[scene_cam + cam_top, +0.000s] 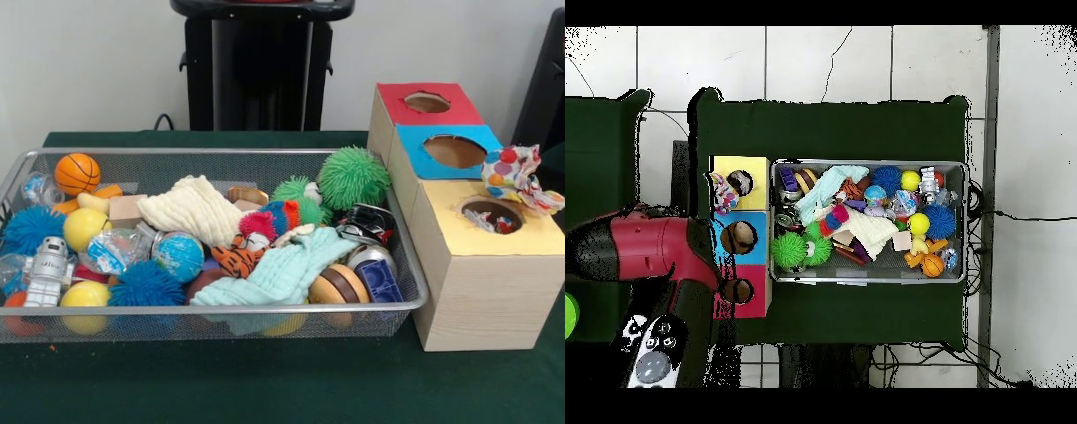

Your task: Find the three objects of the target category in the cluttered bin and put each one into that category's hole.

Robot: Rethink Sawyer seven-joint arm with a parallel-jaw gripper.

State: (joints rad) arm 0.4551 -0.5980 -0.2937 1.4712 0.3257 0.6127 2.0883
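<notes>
We are watching the polka-dot cloth [521, 177] lying beside the yellow hole [492, 215], at the box top's edge; it is risking sliding off. We cannot tell how the jaws stand.

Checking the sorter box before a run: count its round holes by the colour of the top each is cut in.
Red cardboard top: 1 hole
Blue cardboard top: 1 hole
Yellow cardboard top: 1 hole
Total: 3 holes
</notes>
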